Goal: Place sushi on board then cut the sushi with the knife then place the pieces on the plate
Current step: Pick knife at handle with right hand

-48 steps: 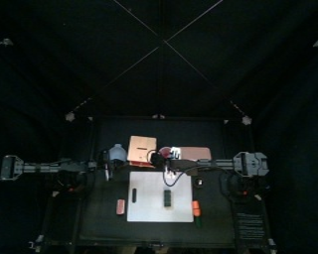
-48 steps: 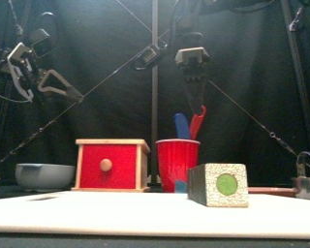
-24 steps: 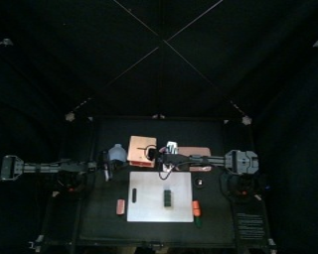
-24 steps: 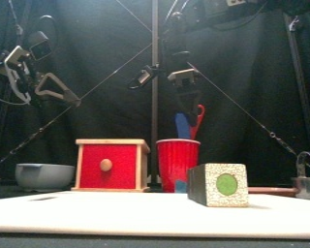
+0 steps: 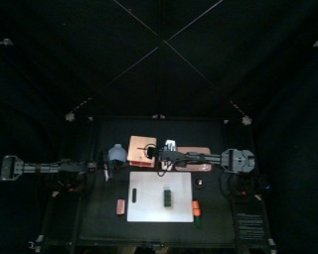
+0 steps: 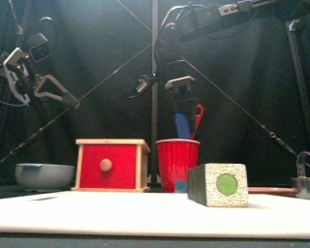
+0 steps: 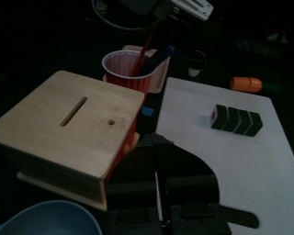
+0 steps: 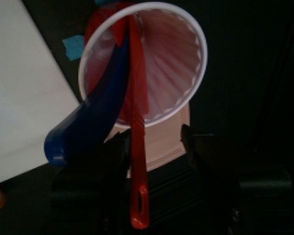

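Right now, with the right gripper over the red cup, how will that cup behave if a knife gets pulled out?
Probably tippy: the red cup stands tall on a narrower base, with the red knife and blue knife leaning past its rim. Likely light, since its wall looks thin, so a knife dragging on the rim could lift or slide it.

No text, label, brand, number or sign is legible in any view, whether top, front or either wrist. The end face of the sushi roll (image 6: 224, 184) carries a green oval on a pale speckled field — a pattern, not lettering. The wooden box (image 6: 111, 166) and the red cup (image 6: 177, 163) present plain, unmarked faces.
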Robot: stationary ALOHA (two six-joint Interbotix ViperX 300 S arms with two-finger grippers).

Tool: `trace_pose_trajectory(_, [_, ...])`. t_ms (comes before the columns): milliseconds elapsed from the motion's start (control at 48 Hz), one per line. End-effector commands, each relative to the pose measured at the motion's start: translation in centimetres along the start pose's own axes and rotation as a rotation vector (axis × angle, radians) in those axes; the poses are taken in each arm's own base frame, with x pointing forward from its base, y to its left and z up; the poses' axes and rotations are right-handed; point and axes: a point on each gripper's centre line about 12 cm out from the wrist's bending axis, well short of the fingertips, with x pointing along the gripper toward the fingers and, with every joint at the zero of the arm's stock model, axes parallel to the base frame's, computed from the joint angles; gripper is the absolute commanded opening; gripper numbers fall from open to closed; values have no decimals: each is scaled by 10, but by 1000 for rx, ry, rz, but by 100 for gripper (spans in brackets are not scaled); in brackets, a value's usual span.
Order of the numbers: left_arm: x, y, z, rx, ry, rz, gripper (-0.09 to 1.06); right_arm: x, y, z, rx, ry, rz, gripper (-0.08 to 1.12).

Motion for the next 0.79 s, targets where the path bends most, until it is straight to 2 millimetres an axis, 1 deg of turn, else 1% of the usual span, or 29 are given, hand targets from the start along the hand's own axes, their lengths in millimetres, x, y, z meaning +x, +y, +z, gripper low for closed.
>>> trace_pose_trajectory(21, [1, 1, 5, -1, -16, 3, -2, -14, -8, -2, 20, -39, 4, 73])
trace_pose_trajectory(292, [1, 2, 5, -3, -16, 8, -2, -12, -11, -1, 34, -33, 27, 56])
trace_pose_trajectory(500, [1, 2, 5, -3, -16, 8, -2, -14, -12, -1, 38, -36, 28, 46])
trace_pose_trajectory(667, [1, 2, 5, -3, -16, 8, -2, -23, -16, -2, 56, -48, 52, 38])
trace_pose_trajectory(792, [1, 2, 5, -3, -16, 8, -2, -40, -25, -7, 80, -59, 59, 30])
